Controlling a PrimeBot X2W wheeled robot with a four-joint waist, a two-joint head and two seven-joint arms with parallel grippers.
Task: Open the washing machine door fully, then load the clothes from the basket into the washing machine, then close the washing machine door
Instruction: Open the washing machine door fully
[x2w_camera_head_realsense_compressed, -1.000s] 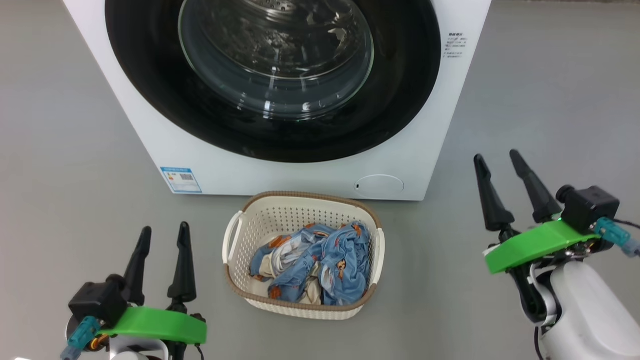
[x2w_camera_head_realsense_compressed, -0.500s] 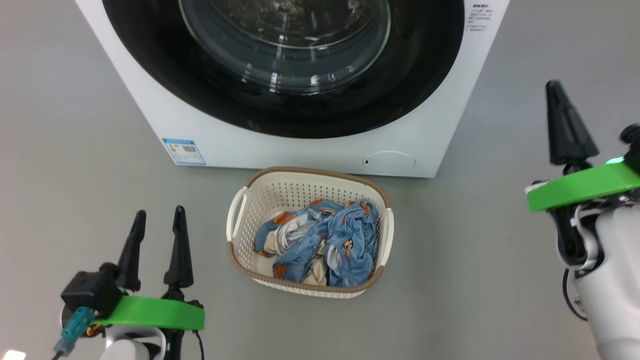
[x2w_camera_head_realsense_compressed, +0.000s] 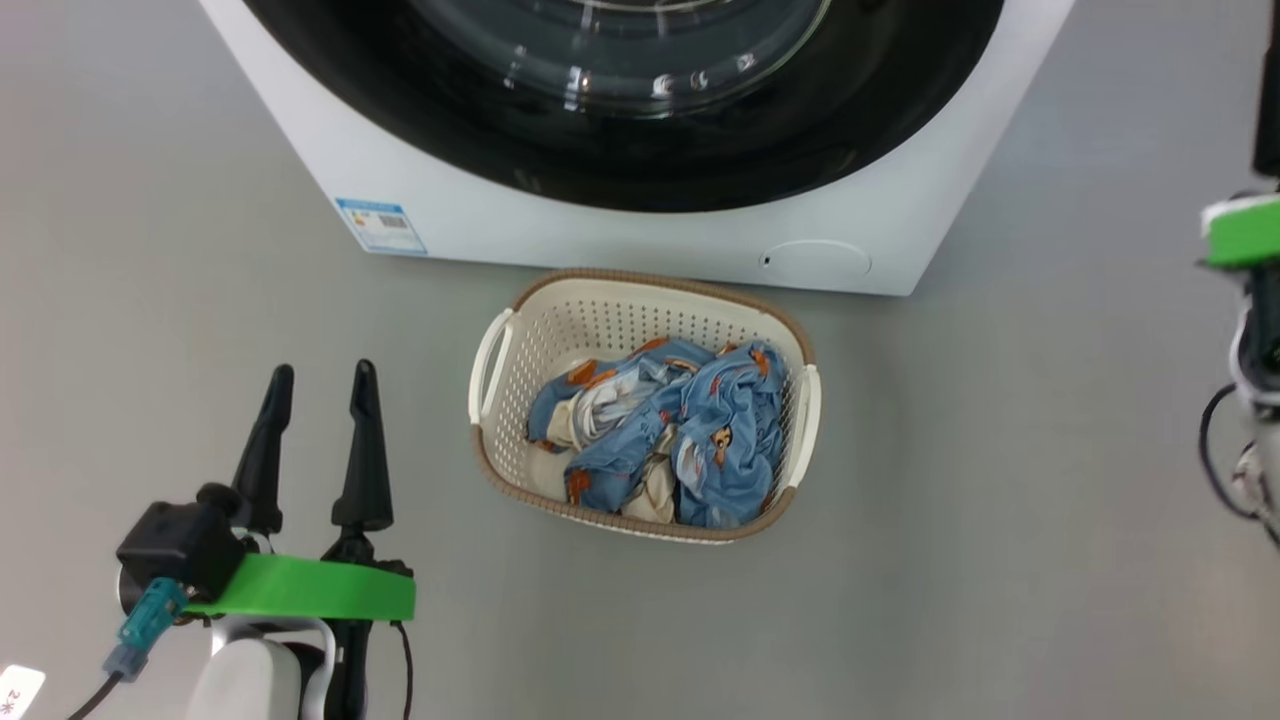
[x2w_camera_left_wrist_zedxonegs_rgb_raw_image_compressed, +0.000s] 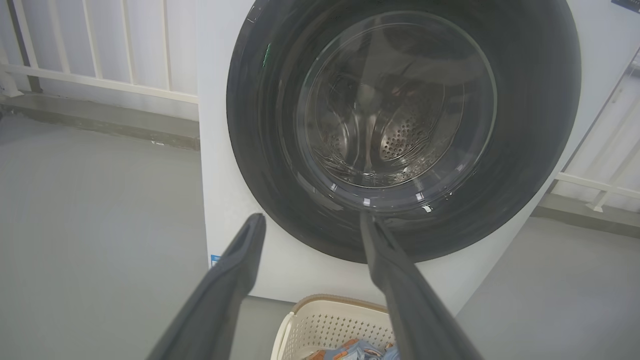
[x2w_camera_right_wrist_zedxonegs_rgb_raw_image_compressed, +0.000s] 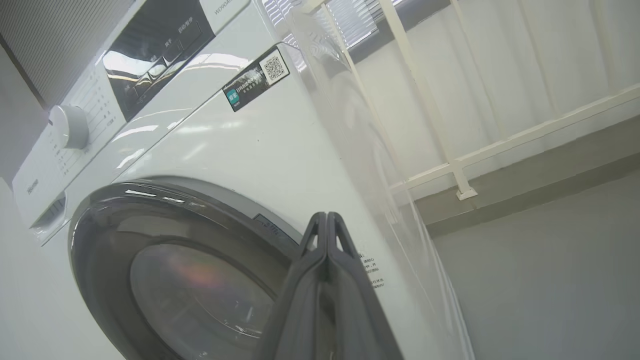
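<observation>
washing machine door (x2w_camera_left_wrist_zedxonegs_rgb_raw_image_compressed: 400, 125) was shut. right gripper (x2w_camera_right_wrist_zedxonegs_rgb_raw_image_compressed: 326, 218), jaws together and empty, could have slipped off its glossy rim; left gripper (x2w_camera_head_realsense_compressed: 321, 373), jaws apart, hung near the basket (x2w_camera_head_realsense_compressed: 640, 281).

Soft, even indoor light all round, no harsh shadows

Head view is crisp: the grey floor (x2w_camera_head_realsense_compressed: 1000, 500) is flatly lit, the basket (x2w_camera_head_realsense_compressed: 560, 300) throws just a faint soft shadow, and the glass of the washing machine door (x2w_camera_head_realsense_compressed: 620, 60) catches a few small white glints. Left wrist view looks hazy and washed out, the door's black rim reads grey, and the left gripper (x2w_camera_left_wrist_zedxonegs_rgb_raw_image_compressed: 311, 220) up close goes soft. Right wrist view is brightest: streaky glare across the washing machine (x2w_camera_right_wrist_zedxonegs_rgb_raw_image_compressed: 260, 150) front, railing (x2w_camera_right_wrist_zedxonegs_rgb_raw_image_compressed: 525, 135) reflections down its glossy side, right gripper (x2w_camera_right_wrist_zedxonegs_rgb_raw_image_compressed: 326, 217) slightly out of focus.
</observation>
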